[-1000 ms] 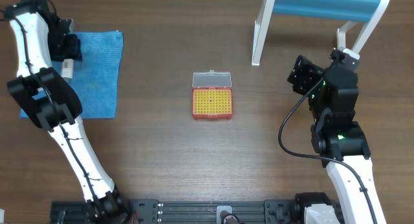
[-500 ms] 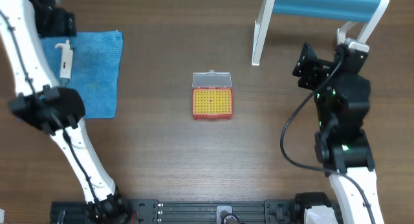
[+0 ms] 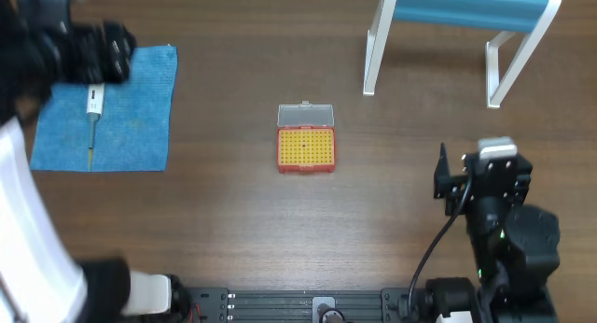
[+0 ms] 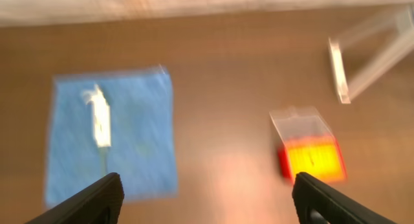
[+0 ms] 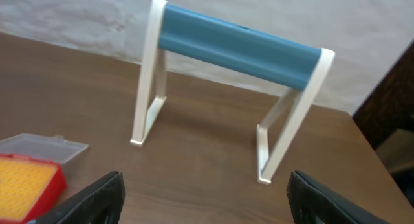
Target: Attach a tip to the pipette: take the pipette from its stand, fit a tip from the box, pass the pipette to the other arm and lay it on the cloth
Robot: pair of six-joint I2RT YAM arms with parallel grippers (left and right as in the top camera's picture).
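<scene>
The white pipette [image 3: 94,106] lies flat on the blue cloth [image 3: 140,108], its thin tip pointing toward the near edge. In the left wrist view the pipette [image 4: 99,122] rests on the cloth [image 4: 136,146] far below my left gripper [image 4: 206,208], which is raised and open with nothing in it. In the top view the left gripper [image 3: 90,54] shows over the cloth's far edge. The red tip box [image 3: 305,147] with yellow tips stands open at mid-table. My right gripper [image 3: 446,181] is open and empty, pulled back near its base and facing the blue-and-white stand [image 5: 238,45].
The pipette stand [image 3: 466,13] occupies the back right corner. The tip box [image 5: 27,174] has its clear lid folded back. Bare wooden table [image 3: 233,230] lies between the cloth, the box and the stand.
My left gripper has come off the pipette and risen high above the cloth, leaving the pipette lying there. The right arm has drawn back from the stand toward its base.
</scene>
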